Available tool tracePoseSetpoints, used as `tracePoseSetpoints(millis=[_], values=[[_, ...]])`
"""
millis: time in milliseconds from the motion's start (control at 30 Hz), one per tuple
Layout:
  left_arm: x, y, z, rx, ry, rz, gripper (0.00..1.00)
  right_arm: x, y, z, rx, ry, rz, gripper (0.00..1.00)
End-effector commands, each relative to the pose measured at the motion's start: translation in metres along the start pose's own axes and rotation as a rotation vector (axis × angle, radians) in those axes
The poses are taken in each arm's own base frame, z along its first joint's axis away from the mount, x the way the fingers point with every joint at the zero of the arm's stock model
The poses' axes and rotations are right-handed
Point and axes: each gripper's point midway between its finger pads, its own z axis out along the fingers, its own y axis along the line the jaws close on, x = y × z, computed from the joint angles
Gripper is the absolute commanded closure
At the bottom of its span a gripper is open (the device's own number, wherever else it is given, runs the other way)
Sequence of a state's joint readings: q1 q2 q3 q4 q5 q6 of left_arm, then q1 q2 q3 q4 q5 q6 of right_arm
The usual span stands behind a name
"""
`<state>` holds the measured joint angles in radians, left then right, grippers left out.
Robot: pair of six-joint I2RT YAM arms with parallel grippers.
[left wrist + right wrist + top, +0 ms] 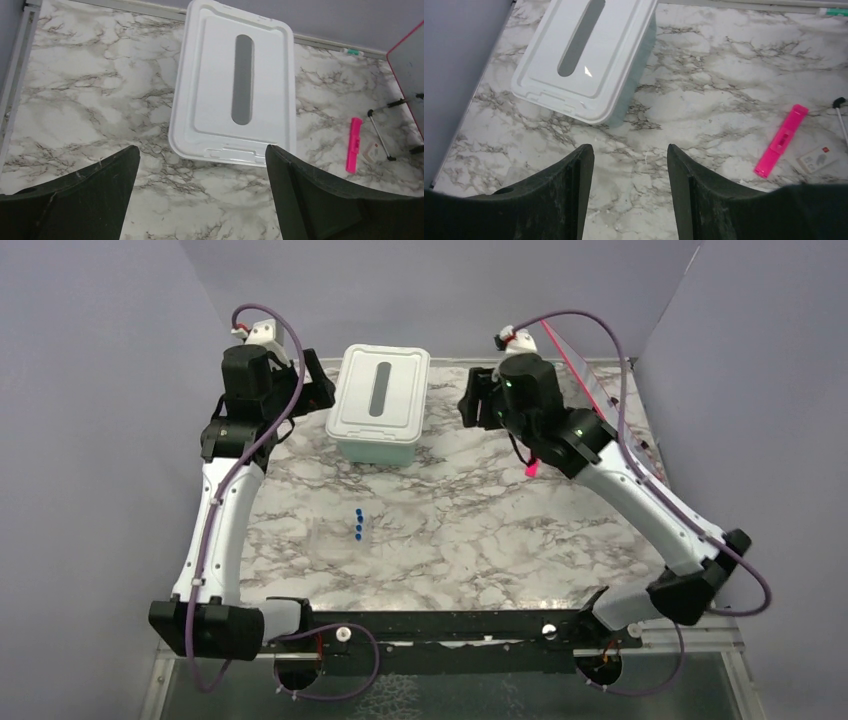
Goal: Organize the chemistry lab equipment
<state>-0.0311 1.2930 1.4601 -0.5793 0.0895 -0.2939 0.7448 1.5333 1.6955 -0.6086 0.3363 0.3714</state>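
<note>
Both pairs of fingers are hanging open over the far half of the worktop, flanking the teal tub with its white lid. The left fingers are standing wide, the right fingers somewhat narrower, and neither pair is holding anything. A short row of tiny blue-capped vials is lying mid-worktop, well apart from the tub and on its near side. The row's long axis is running near-to-far, roughly in line with the tub's left half. From either wrist the row is lying back toward the arm bases and is showing in neither wrist view. Judging from overhead, the left arm is sitting nearer to it. What are probably the wire metal tongs are lying beside the flat pink strip on the right arm's side, legs splayed, and the right fingers are nearer those. A vial pick is likely calling for the left wrist to pull back and close across the row, not along it.
</note>
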Motion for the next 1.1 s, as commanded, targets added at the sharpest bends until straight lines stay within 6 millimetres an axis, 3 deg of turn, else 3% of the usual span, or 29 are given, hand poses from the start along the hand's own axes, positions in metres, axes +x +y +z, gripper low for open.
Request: tracePoseSetpoints(millis=[0,167,233,500,733,1067], values=[[0.021,-0.014,-0.019,0.044,0.016,0.068,0.01,0.004,-0.037,-0.044,0.059,-0.066,-0.059,0.39],[0.022,-0.008,-0.055,0.019,-0.042,0.065,0.01,-0.007,-0.060,-0.107,0.032,-0.179,-0.070,0.39],[0.016,-0.002,-0.077,-0.015,-0.107,0.055,0.01,-0.012,-0.069,-0.131,0.028,-0.231,-0.055,0.38],[0.009,0.019,-0.143,-0.138,-0.200,-0.004,0.01,-0.021,-0.107,-0.196,0.100,-0.323,-0.013,0.30],[0.021,0.017,-0.187,-0.129,-0.166,0.002,0.01,0.006,-0.124,-0.220,0.110,-0.260,-0.012,0.21],[0.032,0.025,-0.201,-0.160,-0.153,0.002,0.01,0.028,-0.130,-0.217,0.113,-0.220,0.004,0.16]])
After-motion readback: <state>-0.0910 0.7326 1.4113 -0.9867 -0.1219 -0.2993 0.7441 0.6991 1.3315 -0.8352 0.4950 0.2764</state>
